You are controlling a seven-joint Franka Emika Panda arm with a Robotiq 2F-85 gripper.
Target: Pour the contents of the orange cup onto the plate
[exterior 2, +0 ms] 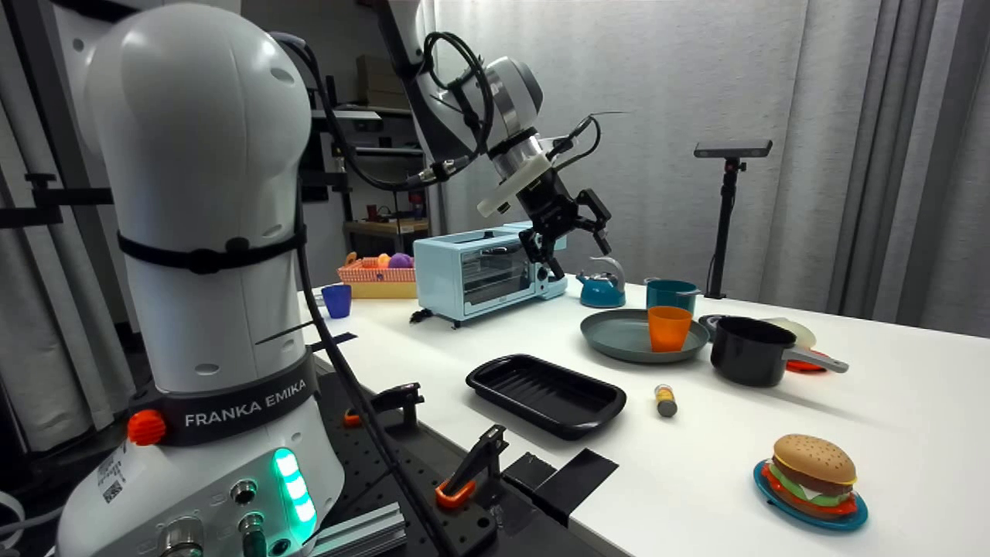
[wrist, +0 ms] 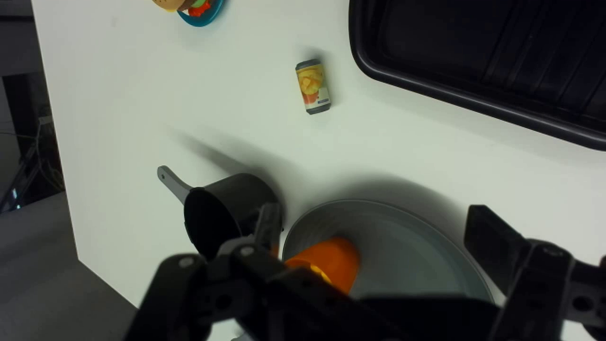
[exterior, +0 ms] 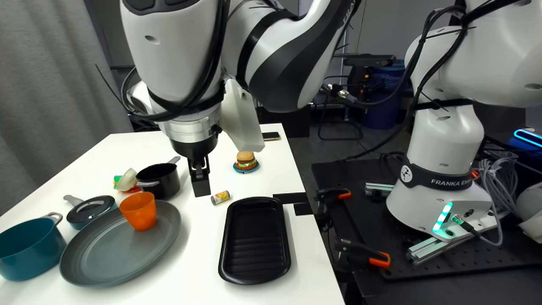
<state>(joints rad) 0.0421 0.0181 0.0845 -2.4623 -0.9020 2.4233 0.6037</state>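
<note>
The orange cup (exterior: pixel 139 213) stands upright on the plate (exterior: pixel 108 260), near the rim on the black pot's side. Both also show in an exterior view, the cup (exterior 2: pixel 669 329) and the plate (exterior 2: pixel 616 340). In the wrist view, the cup (wrist: pixel 337 259) is partly hidden by a finger, and a bit of the yellow contents (wrist: pixel 321 273) shows inside its mouth. The plate (wrist: pixel 412 251) lies below and between the fingers. My gripper (wrist: pixel 374 218) is open and empty, above the table and apart from the cup. It also shows in both exterior views (exterior: pixel 200 182) (exterior 2: pixel 578 261).
A black pot (exterior: pixel 163 180) stands close beside the plate. A teal pot (exterior: pixel 29 248) and lidded pan (exterior: pixel 91 209) flank it. A black tray (exterior: pixel 255 241), a small can (exterior: pixel 220 197) and a toy burger (exterior: pixel 245 161) are nearer the base. A toaster oven (exterior 2: pixel 487 271) and kettle (exterior 2: pixel 602 288) stand behind.
</note>
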